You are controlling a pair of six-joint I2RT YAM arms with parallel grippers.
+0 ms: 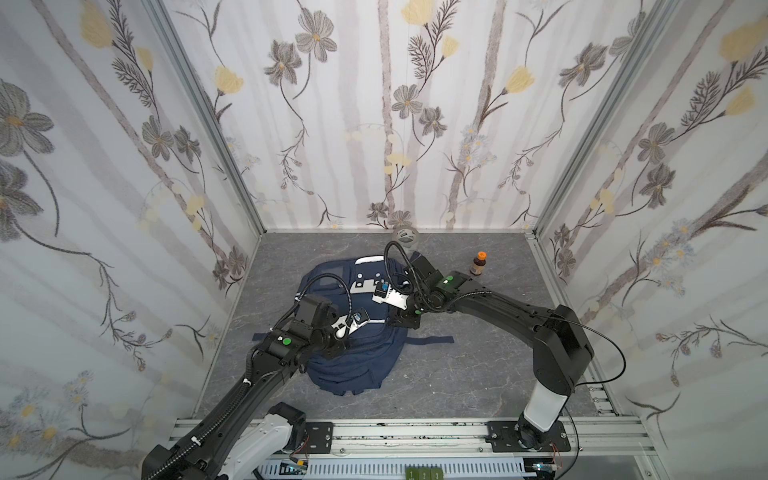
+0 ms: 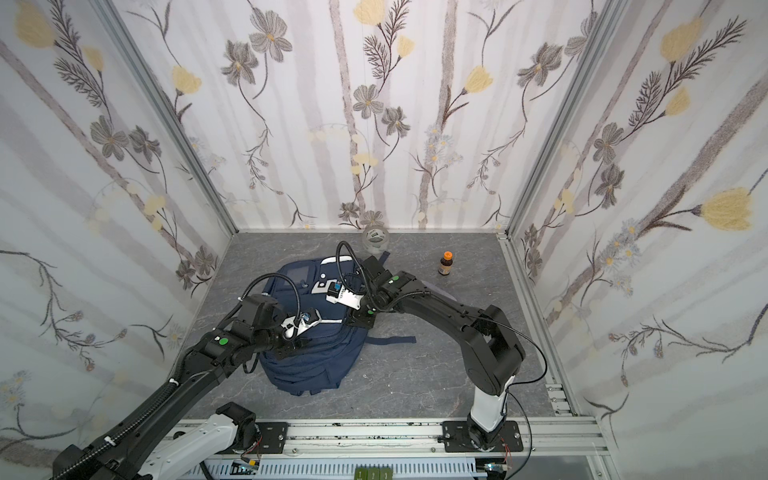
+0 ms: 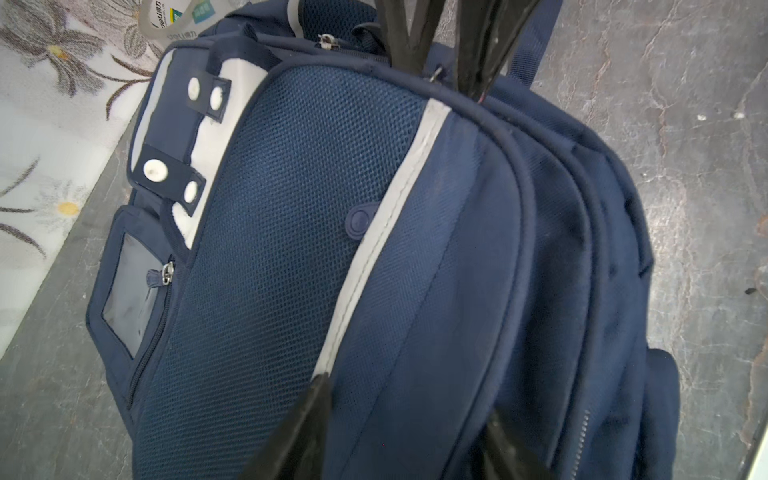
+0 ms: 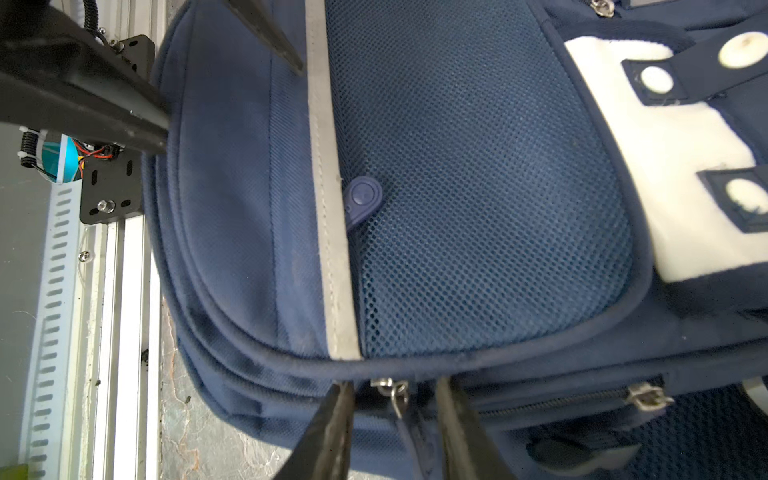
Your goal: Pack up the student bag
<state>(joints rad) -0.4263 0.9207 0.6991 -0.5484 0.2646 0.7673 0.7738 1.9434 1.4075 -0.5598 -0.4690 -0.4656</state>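
The student bag (image 1: 357, 365) (image 2: 311, 365), navy with white patches and a grey stripe, lies front-up in the middle of the grey table. My left gripper (image 3: 407, 399) hovers low over its front panel with the jaws apart; one fingertip (image 3: 320, 384) sits at the stripe's end. It holds nothing. At the bag's right edge, my right gripper (image 4: 397, 392) stands open astride a metal zip pull (image 4: 395, 397), its fingers (image 4: 343, 399) not touching it. In both top views the wrists hide the fingertips. The bag's zips look closed.
A small brown bottle (image 1: 478, 264) (image 2: 445, 263) with an orange cap stands at the back right. A clear tape roll (image 1: 406, 239) (image 2: 375, 240) sits against the back wall behind the bag. A loose navy strap (image 1: 432, 340) trails rightward. Patterned walls enclose three sides.
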